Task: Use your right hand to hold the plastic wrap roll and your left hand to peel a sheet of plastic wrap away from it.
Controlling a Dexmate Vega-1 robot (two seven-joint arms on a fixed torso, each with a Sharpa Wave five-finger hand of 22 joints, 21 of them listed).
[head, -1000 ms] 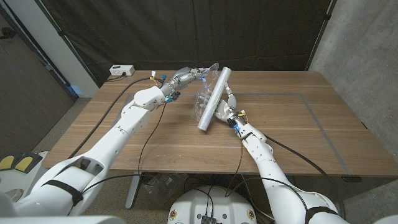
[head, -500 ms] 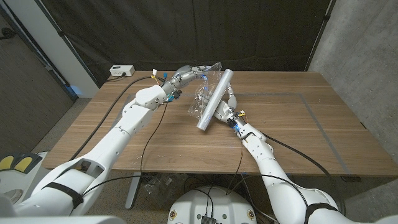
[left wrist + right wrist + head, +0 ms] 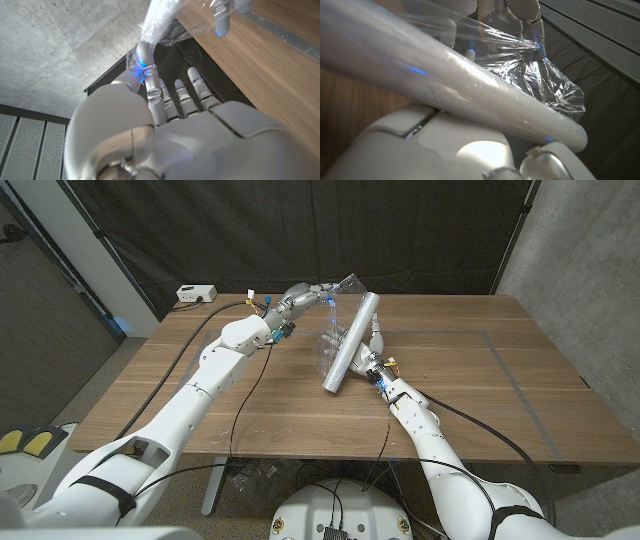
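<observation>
Clear film stretches between the two hands above the middle of the wooden table (image 3: 480,395). The plastic wrap roll (image 3: 349,340) is a long pale tube, tilted, its lower end toward the robot and close to or on the tabletop, its upper end raised toward the far edge. The right hand (image 3: 369,352) grips it from the right side at about mid-length; in the head view its fingers curl around the tube, and the right wrist view shows the roll (image 3: 450,80) lying across the palm of that hand. The right arm comes in from the bottom right corner, elbow bent, forearm angled up and left toward the roll.

The left arm reaches far out over the table from the bottom left, nearly straight past the elbow, with the left hand (image 3: 305,296) raised near the far edge, just left of the roll's upper end. It pinches the corner of the sheet of plastic wrap (image 3: 332,330), which runs from that hand down to the roll and hangs wrinkled on the roll's left side. In the left wrist view the left hand (image 3: 165,115) holds the bunched film (image 3: 160,20) at an upper fingertip lit blue, while the other fingers (image 3: 195,85) lie straight and close together, holding nothing. The right wrist view shows the sheet (image 3: 540,85) pulled taut, crumpled at its free edge.

A white box (image 3: 195,294) with a cable sits at the table's far left corner.
</observation>
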